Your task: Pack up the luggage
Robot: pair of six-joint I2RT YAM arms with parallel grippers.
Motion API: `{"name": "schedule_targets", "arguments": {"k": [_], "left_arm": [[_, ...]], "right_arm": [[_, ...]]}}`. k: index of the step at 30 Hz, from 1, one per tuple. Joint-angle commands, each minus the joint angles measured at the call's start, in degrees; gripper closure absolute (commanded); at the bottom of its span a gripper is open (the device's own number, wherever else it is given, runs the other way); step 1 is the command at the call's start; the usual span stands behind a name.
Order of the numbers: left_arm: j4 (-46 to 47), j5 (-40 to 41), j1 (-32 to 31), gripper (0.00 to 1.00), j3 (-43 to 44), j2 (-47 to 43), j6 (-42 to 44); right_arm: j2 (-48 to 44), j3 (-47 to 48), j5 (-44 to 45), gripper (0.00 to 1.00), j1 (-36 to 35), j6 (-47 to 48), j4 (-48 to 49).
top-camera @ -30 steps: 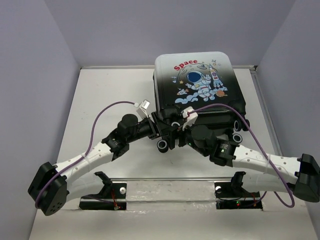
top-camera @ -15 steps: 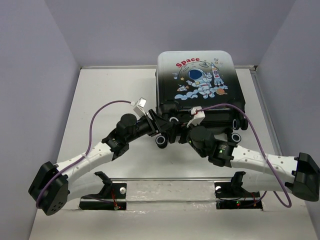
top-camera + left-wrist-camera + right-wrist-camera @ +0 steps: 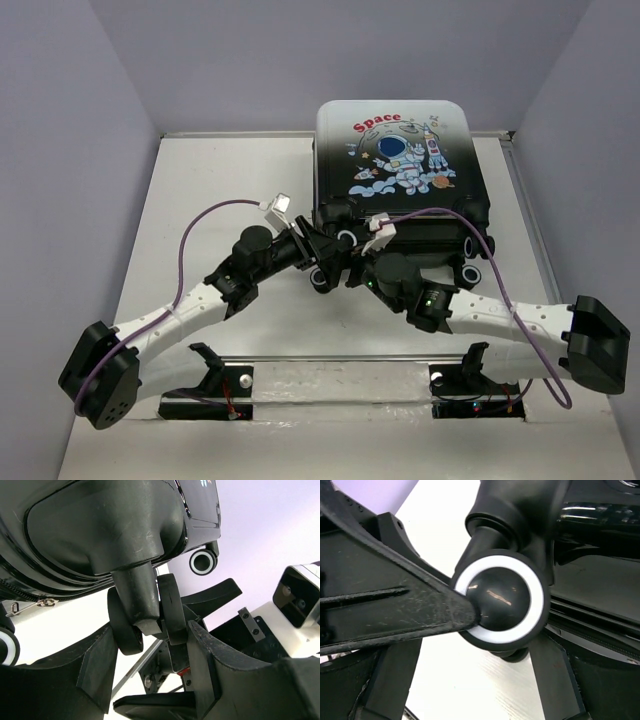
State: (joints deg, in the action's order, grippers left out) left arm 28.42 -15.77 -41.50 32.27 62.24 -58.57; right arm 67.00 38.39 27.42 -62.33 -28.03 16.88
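Suitcase (image 3: 395,150), a small hard-shell one, lies shut with its printed shell facing up: a cartoon astronaut and the red word "Space" on silver that fades to black. It sits on the far half of the white table (image 3: 220,200), right of centre, with its top end at the far wall and its wheeled end towards the arms. Both arms reach in to the near-left corner of that end. There the left gripper (image 3: 150,630) has closed in on the twin caster wheel (image 3: 145,615), with one finger (image 3: 100,665) against each outer face, so the wheel is pinched between them. In the right wrist view, one of those left-hand fingers lies with its tip on the dark hub inside the wheel's white ring. The right gripper (image 3: 476,647) is at the same wheel from the other side. Its fingers (image 3: 560,680) are spread wide, with the wheel in the gap ahead of them, and I can't make out whether either one touches it. A silver zip pull (image 3: 30,605) hangs at the seam just left of the held wheel. Two more black wheels (image 3: 472,275) show at the near-right corner of the case. A purple cable (image 3: 195,235) loops up from each arm, and the right one arches across the black part of the shell.
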Motion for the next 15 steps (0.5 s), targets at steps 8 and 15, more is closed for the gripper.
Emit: {"name": "schedule_targets", "arguments": {"k": [8, 15], "left_arm": [[11.3, -8.05, -2.1, 0.73, 0.51, -1.85, 0.74], [11.39, -6.2, -1.57, 0.41, -1.42, -4.75, -0.94]], "right_arm": [[3.04, -1.92, 10.36, 0.14, 1.24, 5.17, 44.51], [3.66, -1.66, 10.99, 0.1, 1.24, 6.24, 48.42]]}}
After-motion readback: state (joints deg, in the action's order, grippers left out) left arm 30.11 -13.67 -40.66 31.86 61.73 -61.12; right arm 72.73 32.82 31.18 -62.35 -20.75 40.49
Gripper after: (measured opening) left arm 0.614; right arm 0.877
